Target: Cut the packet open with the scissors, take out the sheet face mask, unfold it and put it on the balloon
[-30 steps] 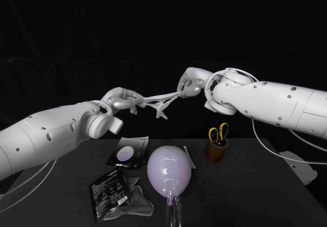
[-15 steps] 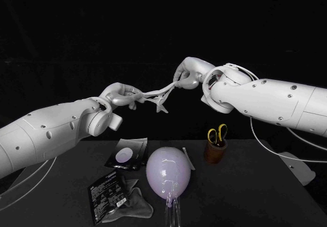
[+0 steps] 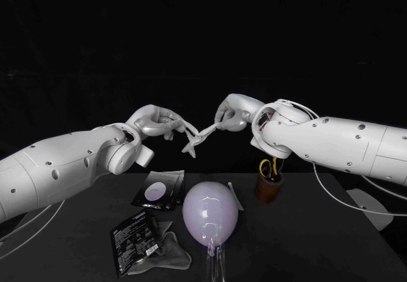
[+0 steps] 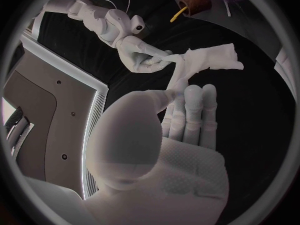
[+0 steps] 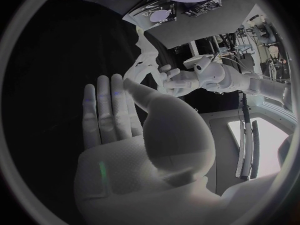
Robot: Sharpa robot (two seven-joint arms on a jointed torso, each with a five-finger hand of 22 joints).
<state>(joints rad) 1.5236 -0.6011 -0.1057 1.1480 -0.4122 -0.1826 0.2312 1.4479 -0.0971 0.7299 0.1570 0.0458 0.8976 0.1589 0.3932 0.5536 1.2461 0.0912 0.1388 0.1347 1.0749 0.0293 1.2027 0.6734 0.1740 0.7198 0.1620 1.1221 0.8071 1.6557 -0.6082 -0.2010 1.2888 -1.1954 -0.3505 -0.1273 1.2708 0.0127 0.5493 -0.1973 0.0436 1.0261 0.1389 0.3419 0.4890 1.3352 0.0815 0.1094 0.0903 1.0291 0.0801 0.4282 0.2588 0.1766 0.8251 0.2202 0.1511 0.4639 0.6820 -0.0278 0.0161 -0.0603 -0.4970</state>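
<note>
High above the table, my left hand (image 3: 157,123) and my right hand (image 3: 232,114) each pinch one end of the pale sheet face mask (image 3: 196,136). The mask sags, crumpled, in the short gap between them. From the left wrist, my left hand (image 4: 178,135) reaches up to the mask (image 4: 209,59), and my right hand (image 4: 141,55) holds its far end. From the right wrist, my right hand (image 5: 125,120) meets the mask (image 5: 147,60), with my left hand (image 5: 177,80) beyond it. The lilac balloon (image 3: 209,214) lies on the table below. Yellow-handled scissors (image 3: 272,166) stand in a brown cup (image 3: 269,188).
A dark cut packet (image 3: 159,189) lies left of the balloon. A second dark packet (image 3: 136,234) and a grey crumpled sheet (image 3: 171,252) lie near the front left. White cables hang beside both arms. The balloon's clear stem (image 3: 214,261) points toward the front edge.
Both hands have come closer together. The mask, stretched between them before, now hangs slack and bunched.
</note>
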